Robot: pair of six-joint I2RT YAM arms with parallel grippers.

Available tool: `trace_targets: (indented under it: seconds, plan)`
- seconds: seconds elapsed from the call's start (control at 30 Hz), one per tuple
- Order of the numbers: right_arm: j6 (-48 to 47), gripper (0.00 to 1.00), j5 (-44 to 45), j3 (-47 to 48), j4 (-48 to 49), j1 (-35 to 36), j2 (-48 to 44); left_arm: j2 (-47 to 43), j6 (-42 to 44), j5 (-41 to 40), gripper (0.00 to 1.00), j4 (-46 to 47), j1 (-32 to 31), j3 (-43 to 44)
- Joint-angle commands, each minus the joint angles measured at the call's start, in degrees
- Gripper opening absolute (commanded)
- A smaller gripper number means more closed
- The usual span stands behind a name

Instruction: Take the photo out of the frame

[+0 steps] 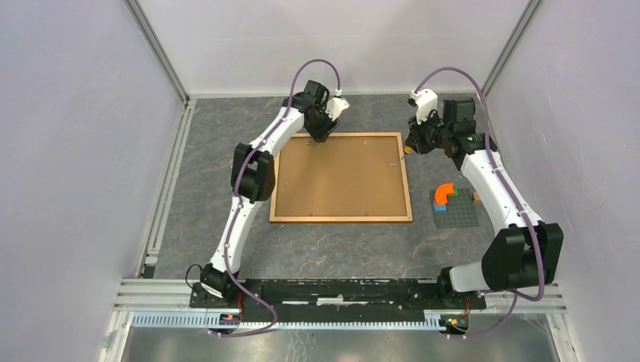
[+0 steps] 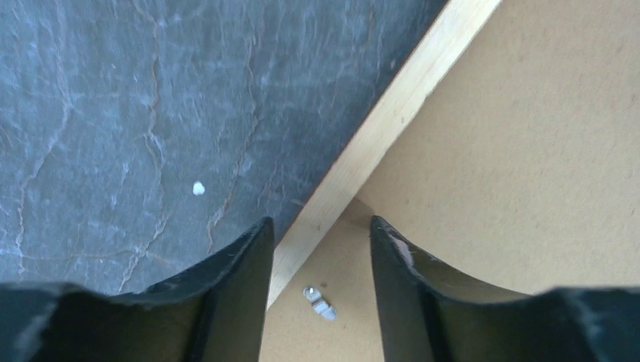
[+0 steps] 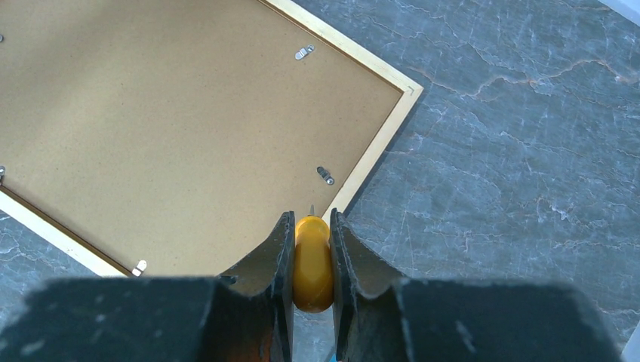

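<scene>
Right gripper (image 3: 311, 219) pinches a yellow tool (image 3: 312, 264), tip well above the frame (image 3: 380, 147) lying back-up ahead. Left gripper (image 2: 321, 226), spread, straddles its edge. The tip should catch the nearest clip (image 3: 325, 175) and swivel it off the back panel (image 3: 189, 113); the photo is hidden beneath.

A: Fig. 1, all three views. Which surface carries writing that can be read?

B: None. The frame (image 1: 341, 219) shows a plain brown back (image 1: 340, 177), and the grey table (image 1: 340, 249) shows only stone veining.

A: And the small orange spots (image 1: 453, 323) at the near edge, by the arm bases?

B: Too small to read.
</scene>
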Motion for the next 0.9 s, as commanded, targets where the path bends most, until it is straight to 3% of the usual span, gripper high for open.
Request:
trace_targets:
  seconds: [0.0, 0.17, 0.3, 0.37, 0.53, 0.67, 0.73, 0.87]
  plan:
    - [-0.41, 0.0, -1.15, 0.51, 1.04, -0.34, 0.03, 0.75, 2.56, 2.72, 0.5, -8.58, 2.03, 2.06]
    - [-0.16, 0.0, -1.74, 0.93, 1.27, -0.34, 0.88, 0.11, 4.22, 0.4, 0.27, -16.08, 4.18, -1.15]
    - [0.11, 0.0, -2.37, 1.71, 1.55, -0.33, 2.01, -2.98, -0.14, -0.1, 0.16, -16.75, 8.05, -6.22]
    - [0.28, 0.0, -2.69, 2.2, 1.73, -0.37, 2.63, -6.57, -4.5, 0.68, 0.11, -15.16, 10.2, -12.13]
    - [0.42, 0.0, -2.99, 2.89, 2.14, -0.33, 3.44, -22.46, -16.0, -2.01, 0.06, -2.58, 14.53, -38.67]
    - [0.48, 0.0, -3.34, 2.71, 2.44, -0.36, 3.52, -35.28, -19.41, -0.11, 0.11, 4.12, 13.78, -56.5]
    - [0.46, 0.0, -3.55, 2.95, 2.33, -0.26, 3.71, -38.04, -21.76, 0.91, 0.26, 3.97, 13.1, -59.39]
    - [0.24, 0.0, -4.35, 2.97, 1.81, -0.19, 3.93, -40.61, -25.55, 1.79, 0.42, 6.09, 12.15, -60.6]
